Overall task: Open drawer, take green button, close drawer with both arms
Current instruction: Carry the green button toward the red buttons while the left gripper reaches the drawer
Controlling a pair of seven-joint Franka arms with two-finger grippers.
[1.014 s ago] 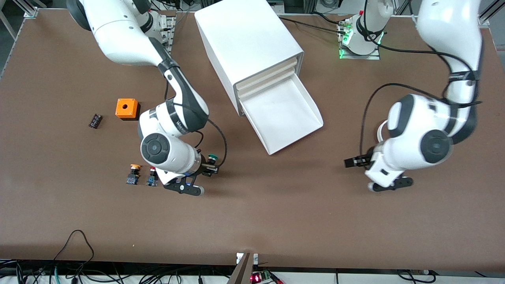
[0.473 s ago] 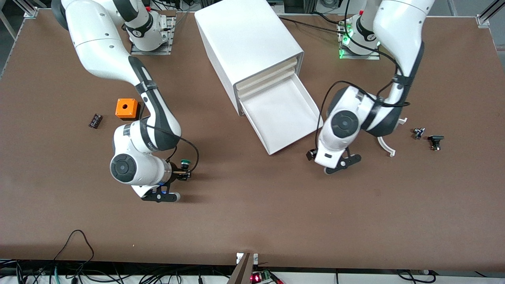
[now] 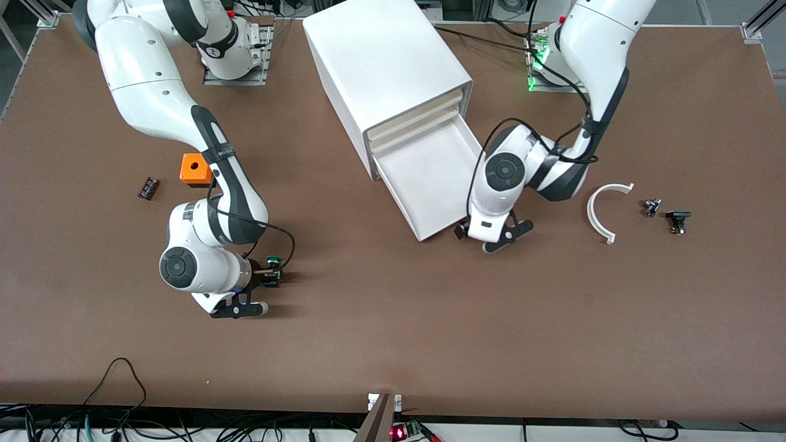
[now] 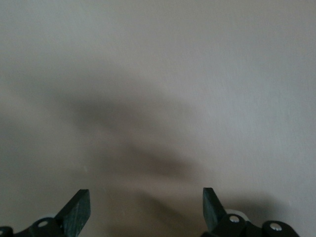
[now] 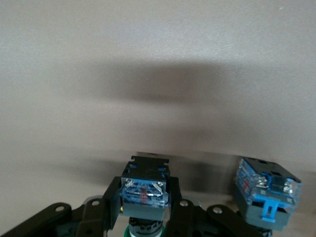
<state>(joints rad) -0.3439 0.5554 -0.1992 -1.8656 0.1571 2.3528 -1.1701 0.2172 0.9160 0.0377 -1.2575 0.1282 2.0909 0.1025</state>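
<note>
You see the right arm's black two-finger gripper [image 3: 270, 274] clamped tight on the small green-capped push button with its black body and blue base block [image 3: 272, 262], holding it over bare brown tabletop [image 3: 393, 331] toward the right arm's end. In the right wrist view, its fingers [image 5: 114, 197] pinch the button's blue base, and a second blue block [image 5: 266, 191] sits beside it. The long shallow white plastic drawer [image 3: 433, 178], lowest in the big white box cabinet [image 3: 381, 67], stands pulled out. The left arm's black gripper [image 3: 462, 232] hangs just beside the drawer's cream front corner, fingers [image 4: 76, 210] spread wide and holding nothing.
</note>
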